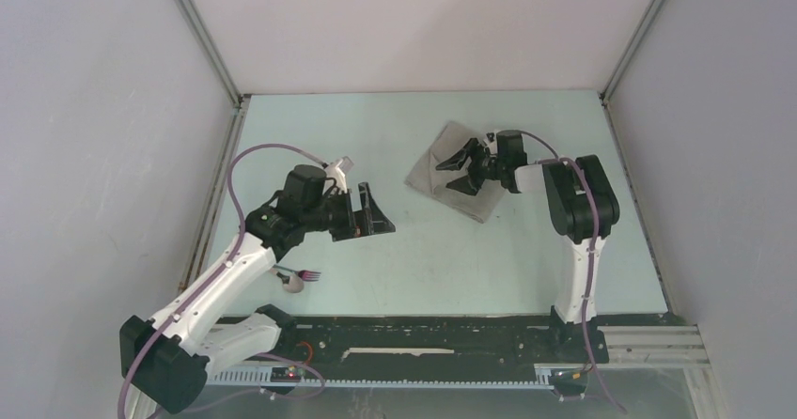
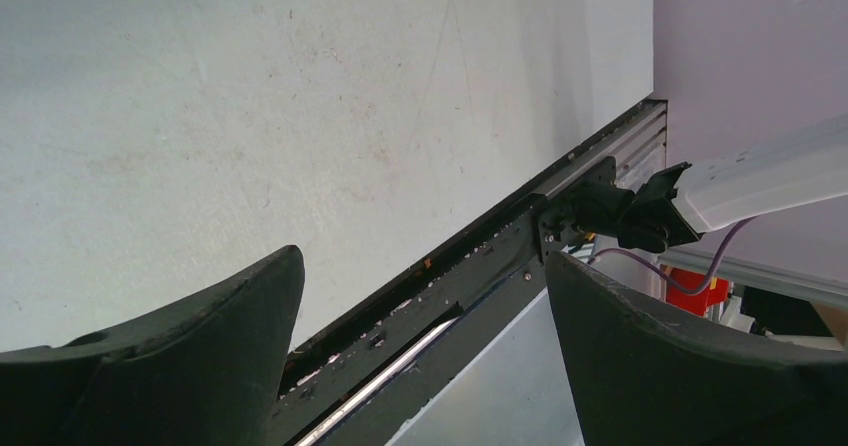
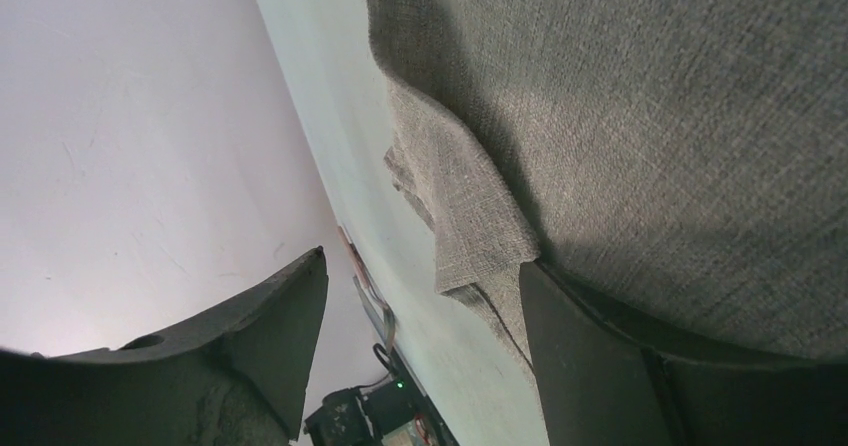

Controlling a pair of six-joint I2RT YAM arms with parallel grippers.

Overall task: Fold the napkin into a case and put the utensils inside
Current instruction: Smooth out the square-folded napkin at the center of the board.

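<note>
The grey napkin point(image 1: 425, 175) lies folded at the back right of the table. My right gripper point(image 1: 446, 177) hovers low over it with its jaws apart. In the right wrist view a raised fold of the napkin point(image 3: 470, 216) stands between the fingers of the right gripper point(image 3: 422, 261), close against the right finger point(image 3: 600, 366), with nothing clamped. The utensils point(image 1: 299, 276), a fork with dark tines and a spoon, lie beside the left arm near the front left. My left gripper point(image 1: 374, 210) hangs open and empty above the table's middle, also seen as the left gripper point(image 2: 422, 256) in its own view.
A black rail point(image 1: 423, 330) runs along the near edge, shown again as the rail point(image 2: 480, 266) under the left fingers. Grey walls with metal corner posts point(image 1: 202, 38) close in the table on three sides.
</note>
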